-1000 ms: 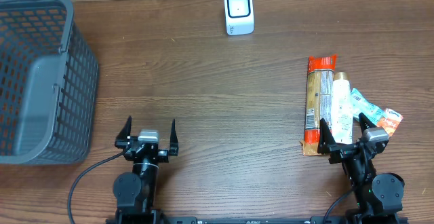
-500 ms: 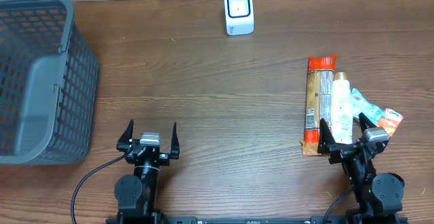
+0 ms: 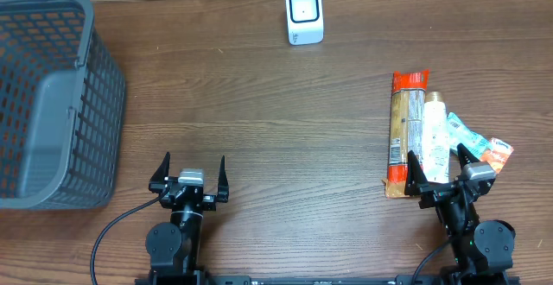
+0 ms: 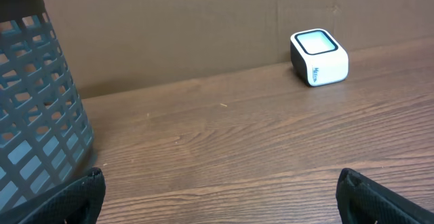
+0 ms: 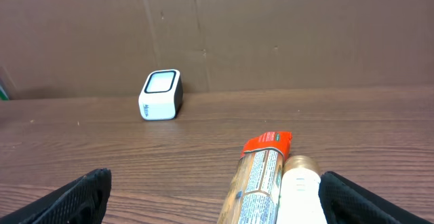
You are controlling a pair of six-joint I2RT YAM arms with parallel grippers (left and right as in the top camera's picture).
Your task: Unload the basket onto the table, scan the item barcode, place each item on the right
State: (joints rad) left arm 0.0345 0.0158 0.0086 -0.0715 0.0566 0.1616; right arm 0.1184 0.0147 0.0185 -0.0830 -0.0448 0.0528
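A white barcode scanner (image 3: 304, 15) stands at the back middle of the table, also seen in the left wrist view (image 4: 319, 58) and the right wrist view (image 5: 161, 94). A long red-ended packet (image 3: 403, 134) (image 5: 261, 176) and a white bottle with a gold cap (image 3: 435, 134) (image 5: 300, 190) lie side by side at the right. Small colourful packets (image 3: 475, 142) lie next to them. My right gripper (image 3: 441, 162) (image 5: 213, 197) is open at the near end of the packet and bottle. My left gripper (image 3: 192, 167) (image 4: 220, 193) is open over bare wood.
A grey plastic basket (image 3: 47, 95) (image 4: 34, 102) stands at the left edge of the table. A brown cardboard wall (image 4: 169, 27) runs along the back behind the scanner.
The left gripper shifted slightly toward the right and nearer early in the second. The right arm and the items have not moved.
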